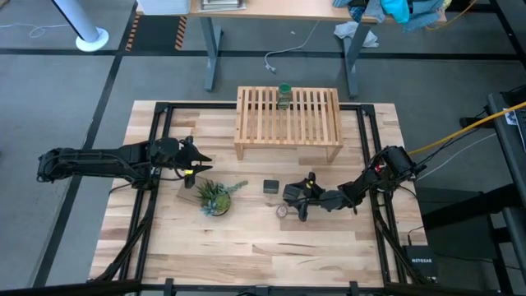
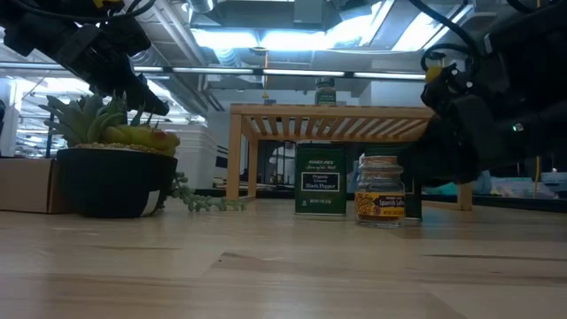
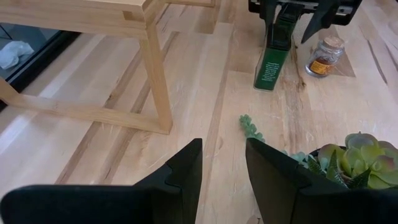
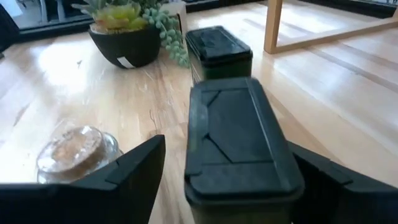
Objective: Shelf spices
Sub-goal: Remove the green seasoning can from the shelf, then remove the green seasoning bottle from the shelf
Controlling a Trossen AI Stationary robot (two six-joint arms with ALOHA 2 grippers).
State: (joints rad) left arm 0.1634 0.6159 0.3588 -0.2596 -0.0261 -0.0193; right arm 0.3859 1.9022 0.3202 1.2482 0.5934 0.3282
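The light-wood shelf (image 1: pixel 288 123) stands at the far middle of the table, and a green-capped jar (image 1: pixel 284 96) is upright on its slats. One dark tin (image 4: pixel 239 143) stands upright on the table between the part-open fingers of my right gripper (image 4: pixel 227 162). A second dark tin (image 4: pixel 217 50) stands just beyond it. A tiny round jar (image 4: pixel 78 149) sits beside one finger. My left gripper (image 3: pixel 224 162) hovers over the table's left side beside the plant, its fingers slightly apart with nothing between them. My right gripper comes at the tin level from the table's right side. A gap shows between one finger (image 4: pixel 124 168) and the tin's side. The other finger (image 4: pixel 336 177) lies close to the opposite side (image 4: pixel 287 155); I cannot tell whether it touches.
A spiky green plant in a dark pot (image 1: pixel 215 197) stands left of the tins, with a small cardboard box (image 2: pixel 22 184) behind it. Bare tabletop (image 1: pixel 246 247) lies toward the near edge. Room shows under the shelf (image 3: pixel 155 81) between its legs.
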